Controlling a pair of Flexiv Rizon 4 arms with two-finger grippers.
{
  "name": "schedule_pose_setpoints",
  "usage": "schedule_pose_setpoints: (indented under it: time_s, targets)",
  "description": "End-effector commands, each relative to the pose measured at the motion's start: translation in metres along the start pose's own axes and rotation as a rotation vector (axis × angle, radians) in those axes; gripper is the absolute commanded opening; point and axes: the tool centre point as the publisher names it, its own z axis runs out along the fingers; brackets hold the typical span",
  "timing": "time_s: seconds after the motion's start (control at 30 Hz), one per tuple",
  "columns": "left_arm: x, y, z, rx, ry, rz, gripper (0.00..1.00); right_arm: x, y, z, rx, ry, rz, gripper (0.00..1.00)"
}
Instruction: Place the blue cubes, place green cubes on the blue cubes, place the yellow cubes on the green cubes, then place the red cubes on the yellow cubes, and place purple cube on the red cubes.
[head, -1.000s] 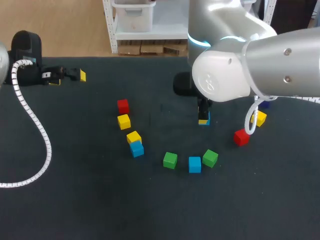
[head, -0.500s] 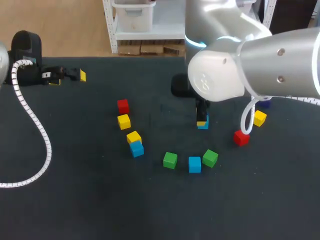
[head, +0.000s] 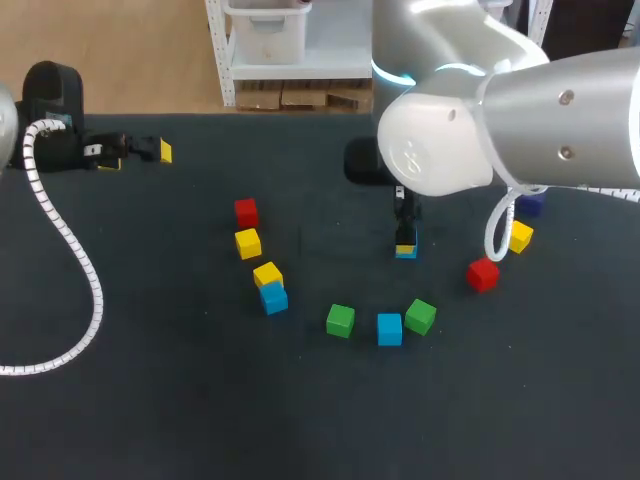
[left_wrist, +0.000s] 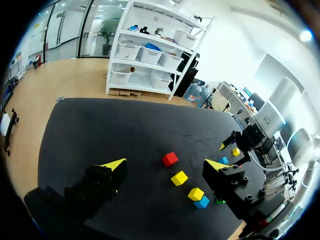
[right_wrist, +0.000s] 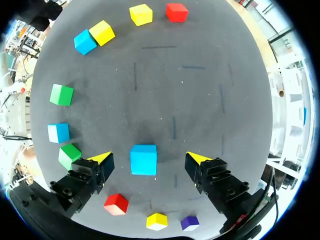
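Blue cube lies flat on the dark tabletop between the two fingers of the right tool. Those fingers are spread wide, with a strip of bare tabletop showing on each side of the cube, so the tool pinches nothing. In the head view this cube sits near the middle of the tabletop, directly under the yellow tips of the right arm.

Left of it runs a short line: a red cube, a yellow cube, then a second yellow cube touching a second blue cube. On the near side a green cube stands apart, and a third blue cube lies just beside a second green cube. To the right are a second red cube, a third yellow cube and a purple cube, partly hidden by the arm's white cable. Every cube rests singly on the tabletop.

The left tool hangs over the far left part of the tabletop, well apart from the cubes, fingers spread and holding nothing.
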Motion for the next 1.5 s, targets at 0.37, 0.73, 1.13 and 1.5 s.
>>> schedule_pose_setpoints:
  time_s: [0.37,0.73,1.13,1.5]
  targets:
    - [0.001,0.002,0.0,0.011,-0.006,0.002,1.0,0.006,0.009,-0.01,0.013,-0.043,0.013,1.0]
    - [0.001,0.002,0.0,0.011,-0.006,0.002,1.0,0.019,0.042,-0.068,0.081,-0.12,0.169,1.0]
    - [0.001,0.002,0.0,0.011,-0.006,0.002,1.0,0.001,0.137,-0.081,0.13,-0.162,0.024,1.0]
    - [0.001,0.002,0.0,0.011,-0.006,0.002,1.0,-0.009,0.185,-0.048,0.069,-0.164,-0.112,1.0]
